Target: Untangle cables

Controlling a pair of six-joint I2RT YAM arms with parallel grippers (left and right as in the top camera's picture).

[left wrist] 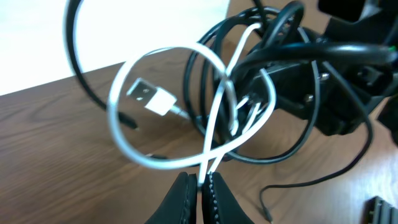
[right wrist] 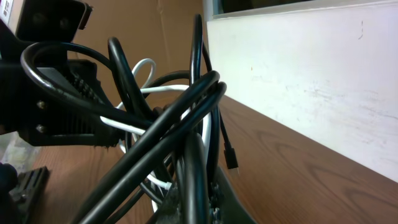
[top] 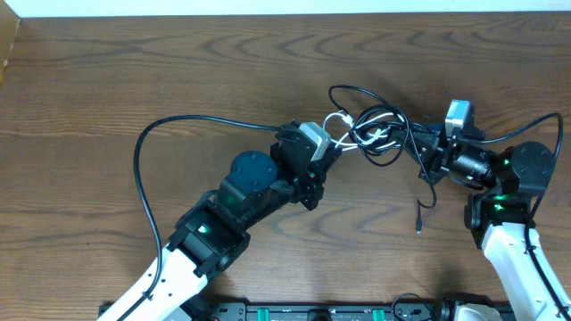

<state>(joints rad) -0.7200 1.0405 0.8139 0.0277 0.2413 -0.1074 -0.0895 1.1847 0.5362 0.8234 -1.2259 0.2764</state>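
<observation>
The cables (top: 376, 130) hang as one knot of thin black cords and one white cord between my two grippers, above the wooden table (top: 178, 80). My left gripper (top: 339, 144) is shut on two strands of the white cable (left wrist: 186, 53) right at its tips (left wrist: 201, 178). That cable loops above the jaws with its white USB plug (left wrist: 152, 98) inside the loop. My right gripper (top: 416, 148) is shut on a black cable (right wrist: 193, 155) from the other side, its tips (right wrist: 194, 186) mostly hidden behind cords. One black end (top: 419, 223) dangles toward the table.
Thicker black arm cables arc out at the left (top: 143, 147) and at the right (top: 535, 120). A white wall (right wrist: 311, 81) borders the table's far edge. A small black plug (right wrist: 231, 160) hangs near the right fingers.
</observation>
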